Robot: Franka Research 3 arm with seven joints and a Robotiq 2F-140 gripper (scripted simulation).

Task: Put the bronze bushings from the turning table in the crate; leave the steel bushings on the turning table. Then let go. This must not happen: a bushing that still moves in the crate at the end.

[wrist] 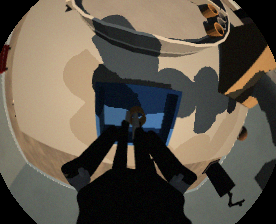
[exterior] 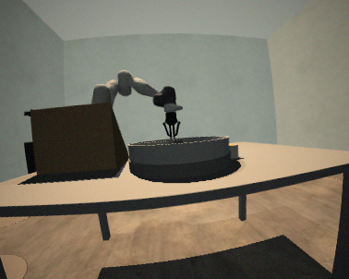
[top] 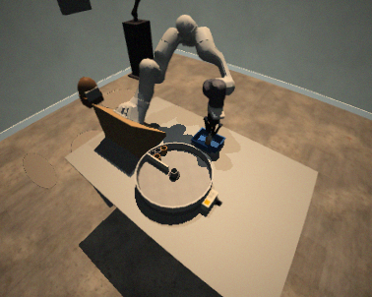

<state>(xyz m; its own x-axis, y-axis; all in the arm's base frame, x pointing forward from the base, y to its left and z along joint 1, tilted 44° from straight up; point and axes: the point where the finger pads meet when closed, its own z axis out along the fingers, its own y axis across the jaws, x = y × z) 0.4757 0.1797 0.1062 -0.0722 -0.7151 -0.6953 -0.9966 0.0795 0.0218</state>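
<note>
- Within the wrist view, nearest: black gripper [top: 210, 138] [exterior: 173, 138] [wrist: 131, 117], pointed down over the crate, fingers drawn nearly together, pinching 1 bronze bushing [wrist: 140, 116] by its wall.
- At the fingertips: open end of that bushing visible as a ring, seen against the crate's interior; contact with the crate floor impossible to tell.
- Directly below and around the fingertips: blue crate [top: 202, 146] [wrist: 172, 102], open-topped and rectangular, on the pale table [top: 264, 197] [exterior: 289, 154] [wrist: 39, 75].
- Just beside the crate: round turning table [top: 190, 184] [exterior: 178, 152] [wrist: 154, 12], with a raised rim, a dark central post [top: 173, 173] and a straight pale bar [top: 157, 162] running from near the rim towards the post.
- Inside the rim, by the outer end of the bar: at least 2 more bronze bushings [top: 156, 155] [wrist: 216, 29], grouped with at least 1 grey steel bushing [wrist: 222, 19]; exact count too small to tell.
- Against the outer wall of the turning table: small pale box [top: 210, 201] [exterior: 234, 151] with a yellow patch.
- On the opposite side: large brown slanted panel [top: 126, 130] [exterior: 74, 140] [wrist: 254, 75], upright on the table.
- Farther off: black pedestal [top: 138, 46] [wrist: 220, 180] on the floor, near the blue-grey wall [top: 293, 49] [exterior: 174, 60].
</note>
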